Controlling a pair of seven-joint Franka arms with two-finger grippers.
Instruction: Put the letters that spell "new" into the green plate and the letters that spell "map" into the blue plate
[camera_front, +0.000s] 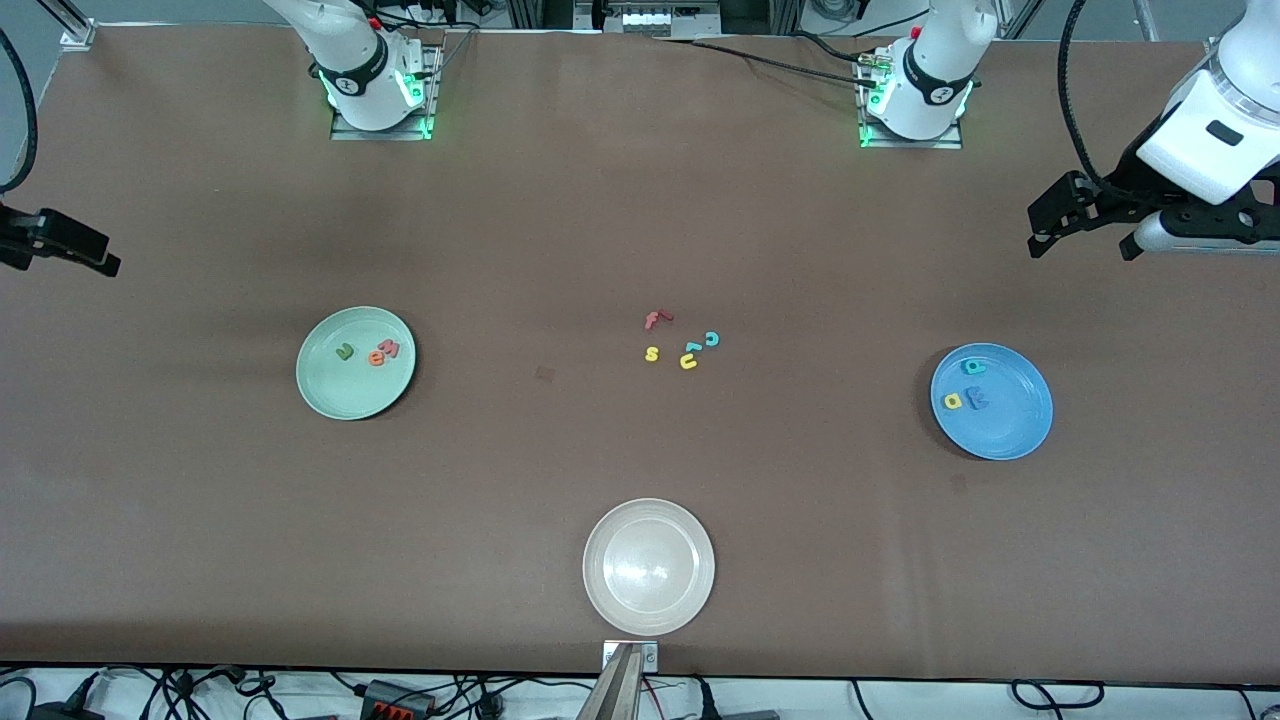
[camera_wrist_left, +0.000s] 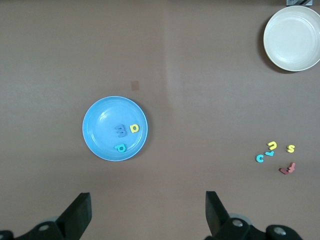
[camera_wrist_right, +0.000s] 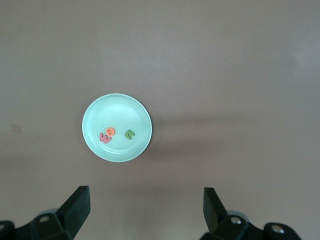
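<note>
The green plate (camera_front: 350, 395) lies toward the right arm's end of the table and holds the green n (camera_front: 345, 351), the orange e (camera_front: 377, 357) and the pinkish-red w (camera_front: 389, 348). Toward the left arm's end, the blue plate (camera_front: 1012, 420) holds the teal p (camera_front: 973, 366), the yellow a (camera_front: 953, 401) and the blue m (camera_front: 977, 398). My left gripper (camera_front: 1082, 250) hangs open and empty high over the table near the blue plate. My right gripper (camera_wrist_right: 146, 205) is open and empty too, high up beside the green plate.
Loose letters lie at mid-table: a red f (camera_front: 657, 319), a yellow s (camera_front: 652, 353), a teal c (camera_front: 712, 338) and a yellow u (camera_front: 688, 361). A cream-white plate (camera_front: 649, 610) sits near the front edge. Brown cloth covers the table.
</note>
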